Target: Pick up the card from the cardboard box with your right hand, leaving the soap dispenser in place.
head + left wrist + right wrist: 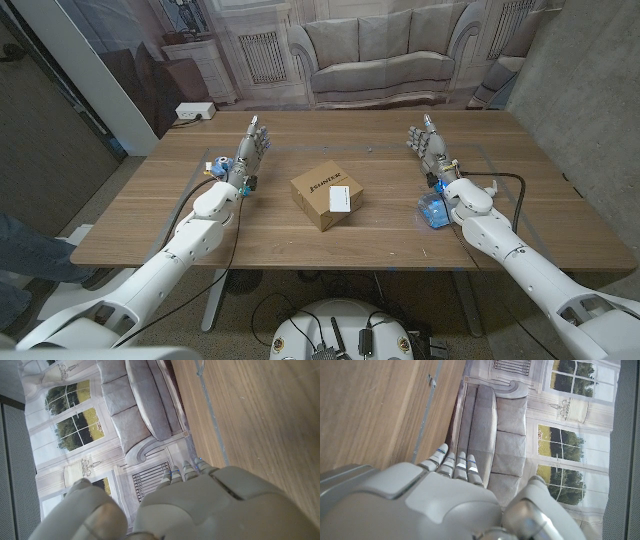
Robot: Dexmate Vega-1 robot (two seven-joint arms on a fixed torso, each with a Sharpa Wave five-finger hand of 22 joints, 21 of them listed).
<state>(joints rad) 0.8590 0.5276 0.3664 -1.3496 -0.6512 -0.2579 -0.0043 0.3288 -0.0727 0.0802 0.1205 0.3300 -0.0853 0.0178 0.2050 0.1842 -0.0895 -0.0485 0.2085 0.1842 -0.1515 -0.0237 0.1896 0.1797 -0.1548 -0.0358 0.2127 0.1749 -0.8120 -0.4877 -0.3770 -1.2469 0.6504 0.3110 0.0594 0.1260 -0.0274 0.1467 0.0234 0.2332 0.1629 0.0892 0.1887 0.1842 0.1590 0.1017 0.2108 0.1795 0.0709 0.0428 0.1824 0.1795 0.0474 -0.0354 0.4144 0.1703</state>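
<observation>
A small cardboard box (322,198) stands at the middle of the wooden table (380,140). A white card (340,199) lies on the box's top, toward its right side. My right hand (430,145) is raised to the right of the box and well apart from it, fingers stretched out toward the far edge, holding nothing. My left hand (251,149) mirrors it on the box's left, also holding nothing. In the wrist views I see the palm side of my left hand (210,505) and of my right hand (420,505), fingers straight. I cannot make out a soap dispenser for certain.
A small blue, partly clear object (434,211) lies on the table beside my right forearm. A printed backdrop with a sofa (375,50) hangs behind the table's far edge. Bare wood surrounds the box.
</observation>
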